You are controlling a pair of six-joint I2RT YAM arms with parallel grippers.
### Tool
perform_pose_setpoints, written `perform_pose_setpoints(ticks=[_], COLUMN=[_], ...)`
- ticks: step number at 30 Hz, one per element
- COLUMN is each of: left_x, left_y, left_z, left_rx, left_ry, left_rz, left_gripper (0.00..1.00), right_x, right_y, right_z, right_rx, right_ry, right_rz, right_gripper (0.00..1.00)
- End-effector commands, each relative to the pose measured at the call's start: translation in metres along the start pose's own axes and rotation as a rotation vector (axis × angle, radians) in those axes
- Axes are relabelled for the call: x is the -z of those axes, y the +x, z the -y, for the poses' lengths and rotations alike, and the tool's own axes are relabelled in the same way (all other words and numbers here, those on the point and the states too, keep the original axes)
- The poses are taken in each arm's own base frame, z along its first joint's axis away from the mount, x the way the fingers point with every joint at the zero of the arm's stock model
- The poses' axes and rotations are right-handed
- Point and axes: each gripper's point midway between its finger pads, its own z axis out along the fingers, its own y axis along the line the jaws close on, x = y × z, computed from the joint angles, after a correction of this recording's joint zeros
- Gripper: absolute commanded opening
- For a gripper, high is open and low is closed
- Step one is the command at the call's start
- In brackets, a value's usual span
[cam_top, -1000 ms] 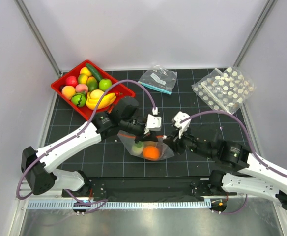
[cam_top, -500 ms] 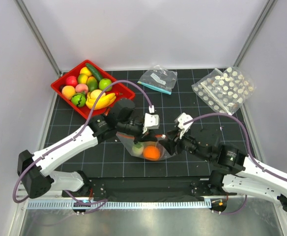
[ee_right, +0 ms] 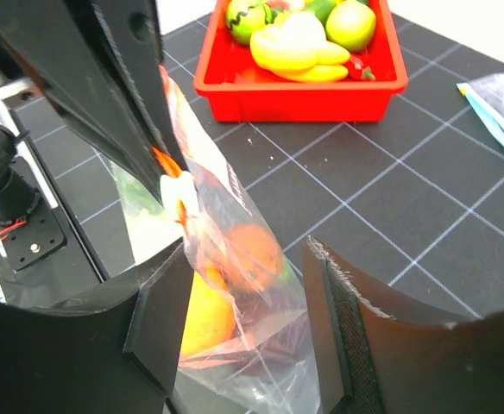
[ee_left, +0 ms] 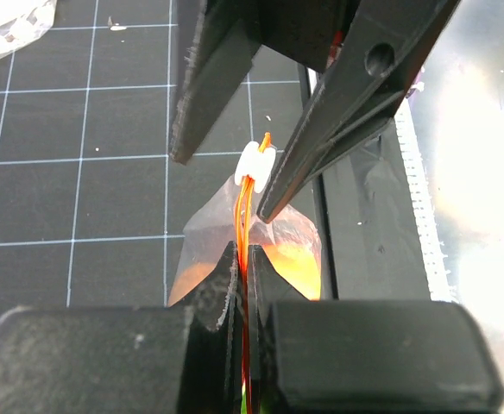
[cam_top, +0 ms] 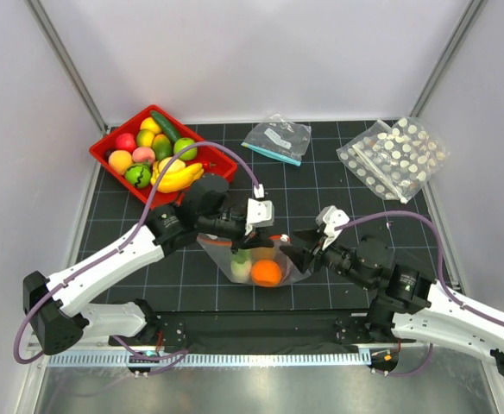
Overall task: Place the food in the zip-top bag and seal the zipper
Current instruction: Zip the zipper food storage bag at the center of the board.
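The zip-top bag point(cam_top: 256, 259) hangs upright over the mat near the front, with an orange point(cam_top: 267, 272) and a green-and-white piece point(cam_top: 241, 264) inside. My left gripper point(cam_top: 256, 231) is shut on the orange-red zipper point(ee_left: 245, 226) at the bag's mouth, and in the left wrist view its fingers point(ee_left: 226, 285) pinch the strip edge-on. A white slider point(ee_left: 255, 164) sits on the strip beyond them. My right gripper point(cam_top: 288, 247) stands open at the bag's right end, and the bag point(ee_right: 235, 259) hangs between its fingers point(ee_right: 330, 293) untouched. More food point(cam_top: 159, 153) lies in the red tray.
The red tray point(cam_top: 105, 148) stands at the back left. A clear bag with a teal strip point(cam_top: 278, 138) lies at the back middle and a white-dotted bag point(cam_top: 394, 153) at the back right. Both arms' cables arch over the mat's left and right sides.
My right gripper has opened and drawn a little to the right along the bag. The left gripper kept its hold on the zipper and shifted slightly left with the bag.
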Motion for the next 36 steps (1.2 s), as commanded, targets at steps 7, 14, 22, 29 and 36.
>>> perform_pose_setpoints(ticks=[7, 14, 22, 29, 36], left_x=[0.003, 0.001, -0.002, 0.003, 0.006], left_y=[-0.018, -0.013, -0.009, -0.026, -0.05], left_z=[-0.001, -0.001, 0.0, 0.004, 0.009], left_rx=[-0.024, -0.013, -0.004, -0.044, -0.045], left_ry=[-0.005, 0.0, 0.013, 0.032, 0.069], left_rz=[0.058, 0.047, 0.037, 0.083, 0.128], left_gripper=[0.0, 0.0, 0.01, 0.42, 0.5], right_x=[0.002, 0.003, 0.004, 0.002, 0.001], right_y=[-0.037, -0.04, -0.041, -0.034, -0.031], right_z=[-0.017, -0.029, -0.031, -0.034, -0.041], right_rx=[0.022, 0.03, 0.032, 0.049, 0.064], right_ry=[-0.092, -0.158, -0.175, -0.19, -0.229], right_rz=[0.111, 0.11, 0.104, 0.069, 0.049], right_gripper=[0.41, 0.28, 0.01, 0.01, 0.01])
